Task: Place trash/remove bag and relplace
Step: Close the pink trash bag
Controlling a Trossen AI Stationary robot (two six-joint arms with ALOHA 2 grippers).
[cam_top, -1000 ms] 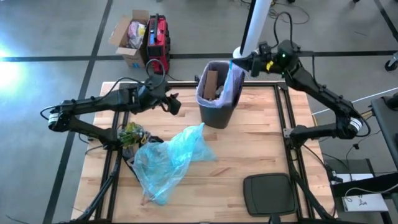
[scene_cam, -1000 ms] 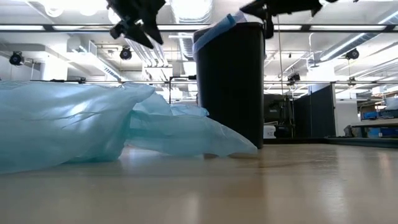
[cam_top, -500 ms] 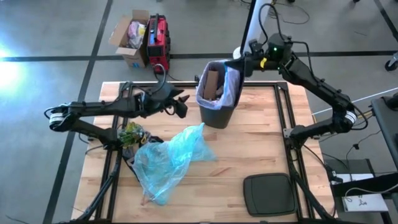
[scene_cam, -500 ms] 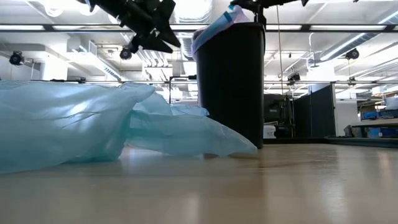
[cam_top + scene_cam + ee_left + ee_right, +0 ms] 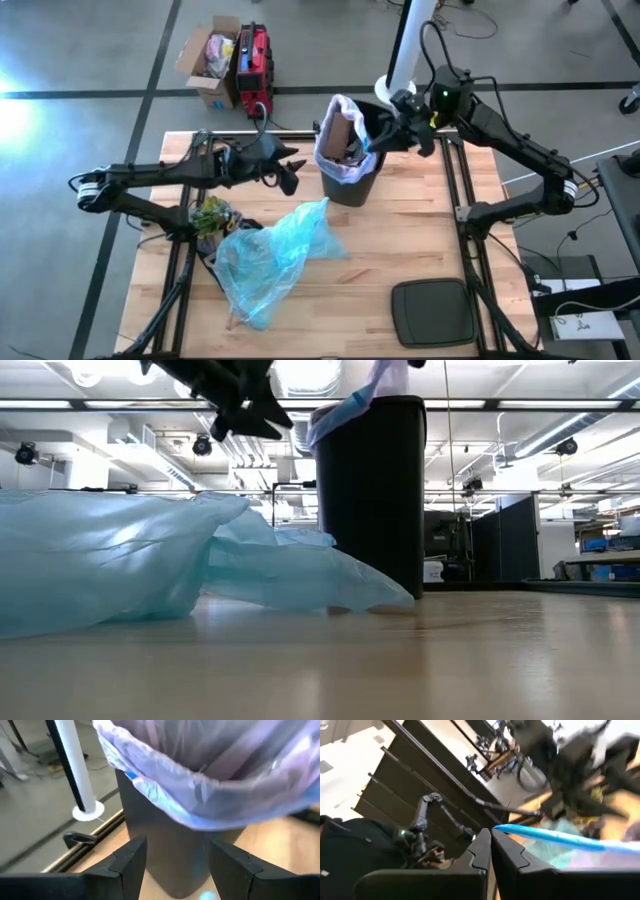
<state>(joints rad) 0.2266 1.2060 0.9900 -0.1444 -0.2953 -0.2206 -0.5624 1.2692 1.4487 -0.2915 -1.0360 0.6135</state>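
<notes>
Nearest on the table (image 5: 420, 230) lies one dark flat lid (image 5: 432, 312), and left of it one light blue plastic bag (image 5: 270, 255) sprawls limp across the boards, with a small heap of greenish odds (image 5: 210, 215) at its far left edge. Farther in stands one dark bin (image 5: 348, 180) lined with the bag (image 5: 338, 165), a thin pale pink-lavender liner whose blue drawstring (image 5: 555, 839) runs along the rim. The trash (image 5: 342, 135), brown cardboard and paper scraps, sits inside it; I cannot count the pieces. The left gripper (image 5: 288, 172) hovers just left of the bin at rim height, jaws parted and empty, pointed at the liner's folded edge. The right gripper (image 5: 385, 135) is well above the bin's far right rim, fingers clenched on the drawstring there. I judge the liner light, soft and slippery, apt to stretch or tear if pulled by the film, so the drawstring or the doubled hem at the rim is the safer hold, on both sides at once. Beyond the table, on the floor, sit one open cardboard box (image 5: 205, 55) and one red case (image 5: 253, 62).
</notes>
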